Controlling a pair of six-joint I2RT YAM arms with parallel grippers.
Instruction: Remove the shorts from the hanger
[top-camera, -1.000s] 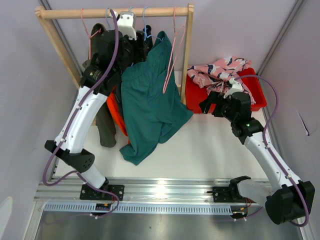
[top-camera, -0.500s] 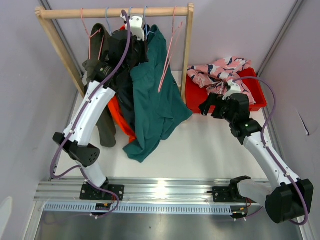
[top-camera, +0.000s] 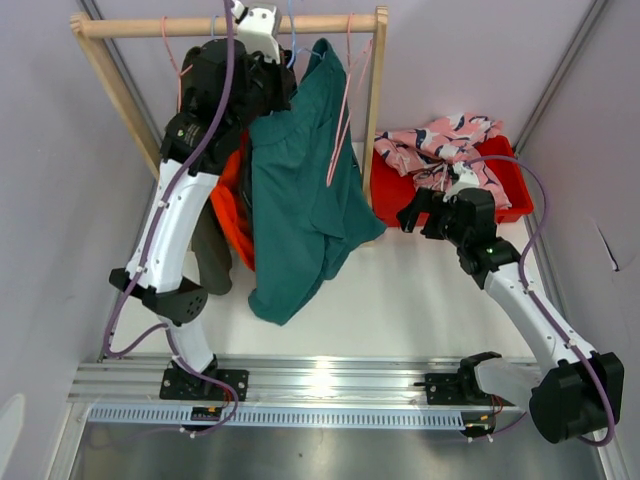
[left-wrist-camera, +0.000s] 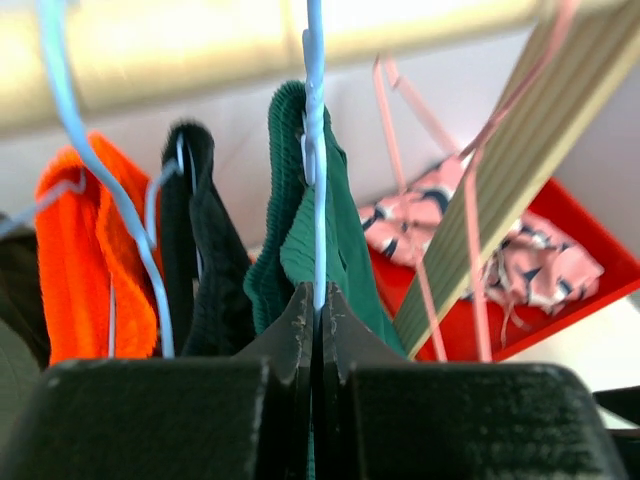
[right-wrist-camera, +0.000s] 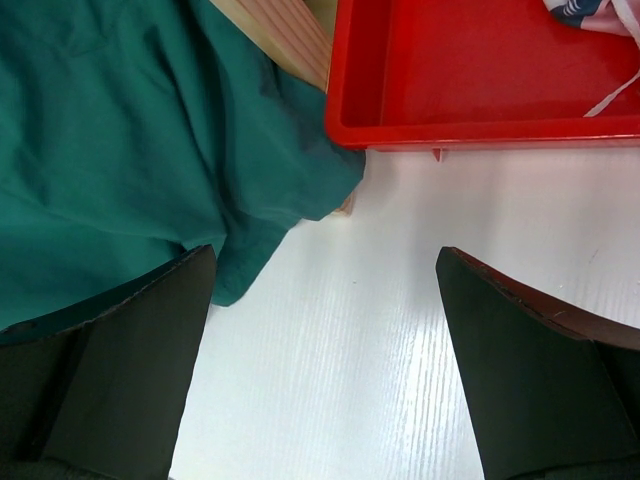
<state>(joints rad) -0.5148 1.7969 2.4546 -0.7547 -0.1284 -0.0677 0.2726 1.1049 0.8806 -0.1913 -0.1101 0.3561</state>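
Observation:
Teal shorts (top-camera: 300, 200) hang from a light-blue hanger (left-wrist-camera: 316, 150) on the wooden rail (top-camera: 150, 27). My left gripper (left-wrist-camera: 317, 300) is up by the rail (top-camera: 283, 62), shut on that hanger's wire beside the teal waistband (left-wrist-camera: 290, 210). Orange shorts (left-wrist-camera: 80, 250), navy shorts (left-wrist-camera: 200, 250) and olive shorts (top-camera: 212, 250) hang to the left of the teal pair. The pink printed shorts (top-camera: 440, 140) lie in the red bin (top-camera: 510, 190). My right gripper (right-wrist-camera: 325, 255) is open low over the table next to the bin (right-wrist-camera: 480, 80), with nothing between its fingers; the teal hem (right-wrist-camera: 150, 150) is at its left.
The rack's right wooden post (top-camera: 375, 100) stands between the hanging shorts and the red bin. Pink hangers (top-camera: 345, 90) without clothes hang by that post. Purple walls close in the table on both sides.
My left gripper has shut on the blue hanger and risen toward the rail. The teal shorts have lifted and swung with it. The right arm has barely moved.

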